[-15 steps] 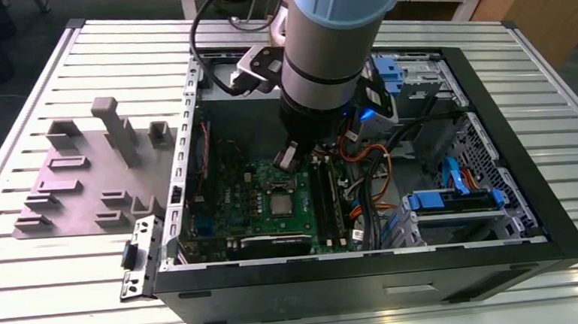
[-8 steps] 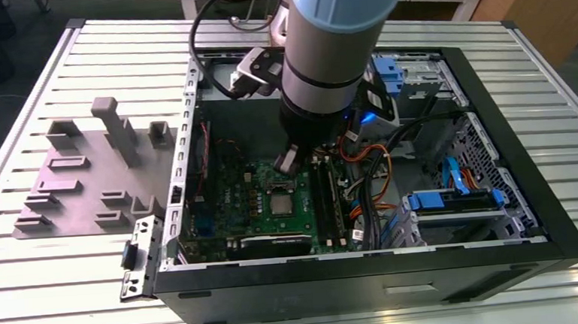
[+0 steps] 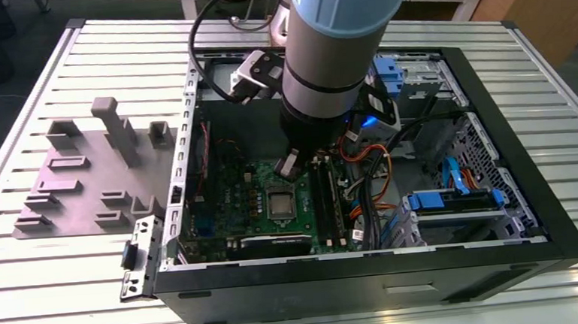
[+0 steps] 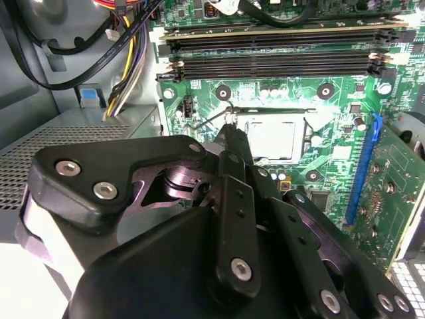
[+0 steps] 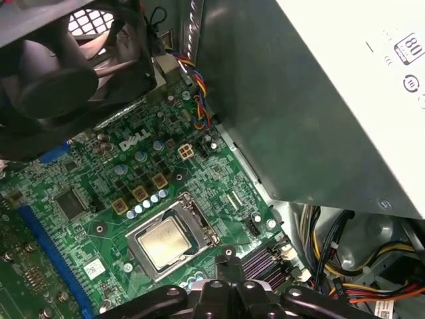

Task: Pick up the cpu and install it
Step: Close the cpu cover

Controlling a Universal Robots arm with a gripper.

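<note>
The cpu (image 5: 163, 240), a small silver square, lies flat in the metal socket frame (image 5: 199, 226) on the green motherboard (image 3: 241, 210). It also appears in the second wrist view as cpu (image 4: 273, 139) and in the exterior view as cpu (image 3: 282, 202). My gripper (image 4: 232, 133) hangs low inside the open computer case (image 3: 376, 266), its black fingers drawn together to one narrow tip with nothing held. That tip of the gripper (image 5: 229, 256) sits just beside one edge of the socket, near the thin wire lever (image 4: 212, 119). In the exterior view the gripper (image 3: 292, 168) is just behind the socket.
Black memory slots (image 4: 279, 40) run close to the socket. A big grey power supply box (image 5: 312, 100) and a black fan (image 5: 60, 66) stand over the board. Cable bundles (image 3: 370, 172) and blue drive brackets (image 3: 452, 197) crowd the exterior view's right. A grey fixture plate (image 3: 89, 174) lies outside the case.
</note>
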